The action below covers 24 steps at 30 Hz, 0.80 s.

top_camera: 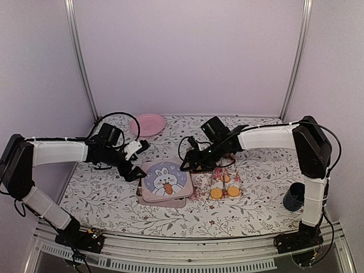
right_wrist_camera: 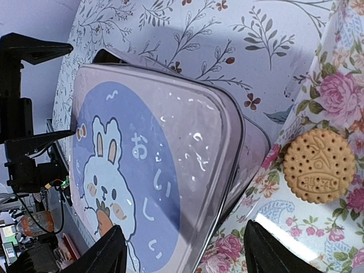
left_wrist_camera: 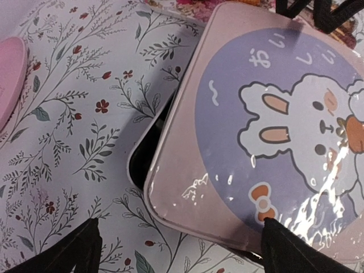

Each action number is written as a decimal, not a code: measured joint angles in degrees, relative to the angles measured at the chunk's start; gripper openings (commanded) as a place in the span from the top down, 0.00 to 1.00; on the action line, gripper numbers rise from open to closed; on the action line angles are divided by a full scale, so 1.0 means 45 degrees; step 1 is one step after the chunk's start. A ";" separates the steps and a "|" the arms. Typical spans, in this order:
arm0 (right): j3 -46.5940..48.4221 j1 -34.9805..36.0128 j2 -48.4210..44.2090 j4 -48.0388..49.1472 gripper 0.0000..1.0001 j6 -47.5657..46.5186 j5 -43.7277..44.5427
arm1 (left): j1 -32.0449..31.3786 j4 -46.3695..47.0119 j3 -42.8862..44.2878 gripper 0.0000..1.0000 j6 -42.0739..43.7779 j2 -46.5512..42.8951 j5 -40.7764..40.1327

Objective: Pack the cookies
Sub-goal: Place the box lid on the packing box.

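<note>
Three golden cookies (top_camera: 224, 189) lie on a rose-print cloth (top_camera: 202, 185) right of a pink box whose rabbit lid (top_camera: 165, 181) sits askew on the base. One of these cookies (right_wrist_camera: 318, 165) shows in the right wrist view. My left gripper (top_camera: 134, 170) is open at the lid's left corner (left_wrist_camera: 170, 210), which lies between its fingertips (left_wrist_camera: 85, 250). My right gripper (top_camera: 190, 165) is open over the lid's right edge (right_wrist_camera: 227, 187), one finger (right_wrist_camera: 105, 253) over the lid, the other over the cloth (right_wrist_camera: 296, 227). What is inside the box is hidden.
A pink plate (top_camera: 148, 124) sits at the back left, its rim (left_wrist_camera: 11, 74) also visible in the left wrist view. A dark cup (top_camera: 294, 198) stands beside the right arm's base. A flower-print tablecloth (top_camera: 102, 193) covers the table.
</note>
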 measured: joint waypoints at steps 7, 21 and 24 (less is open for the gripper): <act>-0.0398 0.0146 -0.0840 -0.0291 0.30 -0.0277 0.0277 | -0.0029 -0.0010 0.0155 0.01 -0.0058 0.0151 -0.0097; -0.1540 0.1030 -0.1073 0.0029 0.34 0.0058 0.0457 | 0.0078 -0.1938 0.0826 0.01 -0.0282 -0.0306 0.0364; -0.1617 0.1209 -0.1141 0.0083 0.34 0.0170 0.0651 | 0.0078 -0.2409 0.0869 0.01 -0.0223 -0.0816 0.0913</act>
